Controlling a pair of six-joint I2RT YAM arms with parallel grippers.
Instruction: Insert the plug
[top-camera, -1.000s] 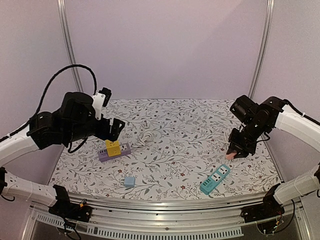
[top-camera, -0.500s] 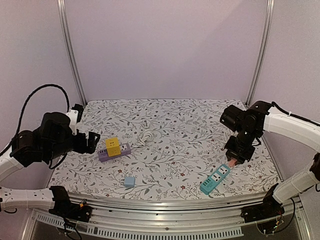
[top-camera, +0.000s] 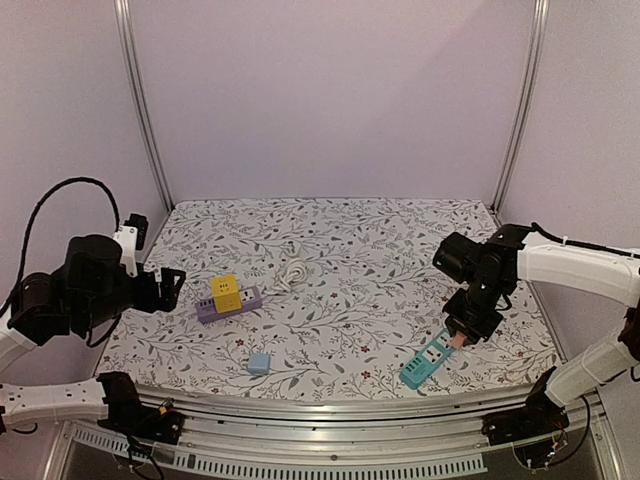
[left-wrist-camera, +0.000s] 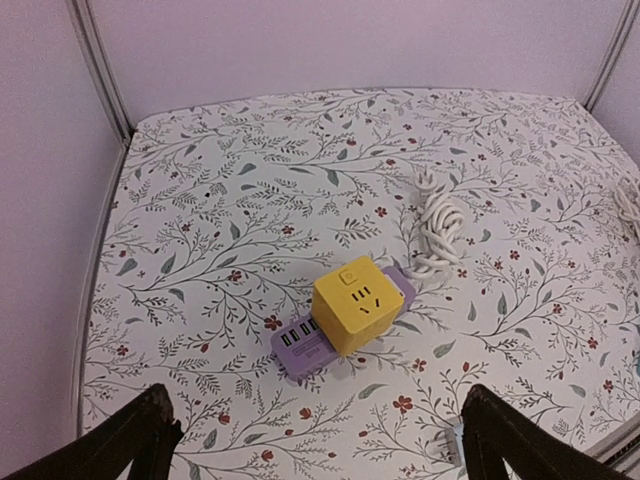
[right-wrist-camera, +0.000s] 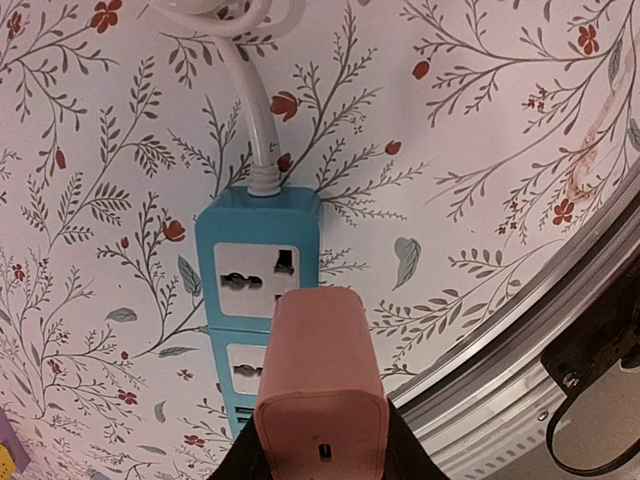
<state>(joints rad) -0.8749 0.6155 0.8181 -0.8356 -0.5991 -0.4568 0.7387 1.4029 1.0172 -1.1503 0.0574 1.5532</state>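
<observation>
1. The pink plug (right-wrist-camera: 320, 400) is clamped between the closed right fingers (right-wrist-camera: 402, 458). In the right wrist view its long axis runs straight up the picture, with its blunt far end pointing at the teal power strip (right-wrist-camera: 258, 300).
2. The plug is over the strip and hides only the right-hand part of the space between the top socket and the one below it. Its prongs are hidden, and I cannot tell whether it touches the strip.
3. From above, the teal power strip (top-camera: 430, 361) lies aslant on the bench (top-camera: 350, 240), from near left to far right. The plug (top-camera: 458, 340) is at its far right end. A white cord (right-wrist-camera: 250, 110) leaves that end.
4. A second ago the right arm was higher, with the plug up and to the right of the strip. It has since come down and inward onto the strip's end.
5. The left arm, which then hung over the purple power strip (top-camera: 228, 303), has drawn back to the bench's left edge. Its left fingers (left-wrist-camera: 140, 440) are spread wide and hold nothing.
6. Nothing lying on the bench has moved.
7. A yellow cube (left-wrist-camera: 357, 305) sits on the purple strip, a coiled white cable (left-wrist-camera: 440, 225) lies just beyond it, and a small blue block (top-camera: 259, 363) lies near the front edge. All are well apart from the teal strip.
</observation>
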